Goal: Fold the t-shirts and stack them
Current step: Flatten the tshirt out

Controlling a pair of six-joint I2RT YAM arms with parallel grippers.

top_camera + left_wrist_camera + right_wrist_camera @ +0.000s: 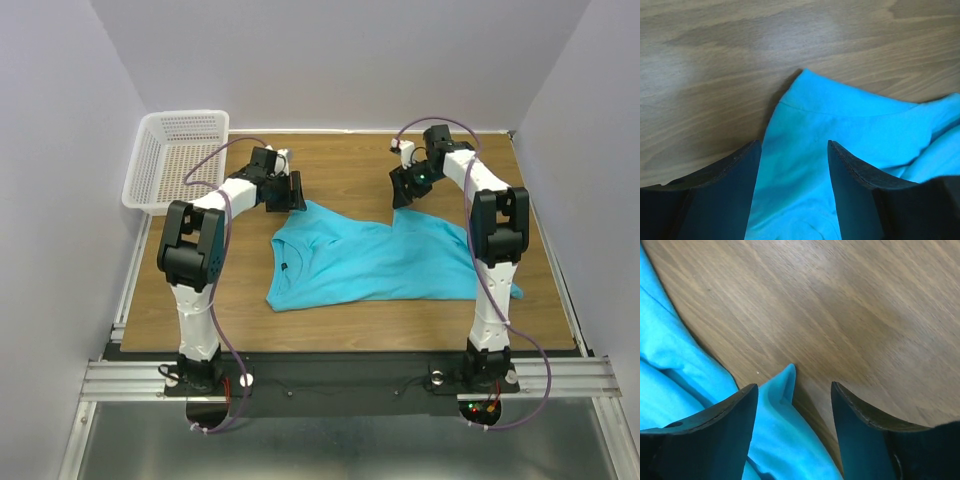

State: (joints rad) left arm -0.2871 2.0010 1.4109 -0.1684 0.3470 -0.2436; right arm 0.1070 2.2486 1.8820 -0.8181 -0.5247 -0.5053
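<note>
The turquoise-blue t-shirt (375, 262) lies partly folded on the wooden table, its neck with a small dark label at the left. My left gripper (295, 200) is open over the shirt's far left corner; in the left wrist view the cloth (805, 165) lies between the spread fingers (722, 195). My right gripper (402, 196) is open over the middle of the shirt's far edge. In the right wrist view a raised cloth tip (785, 390) sits between the fingers (865, 440), nothing pinched.
A white mesh basket (176, 160) stands at the far left corner of the table. Grey walls close in on three sides. Bare wood (350, 160) lies beyond the shirt; a metal rail runs along the near edge.
</note>
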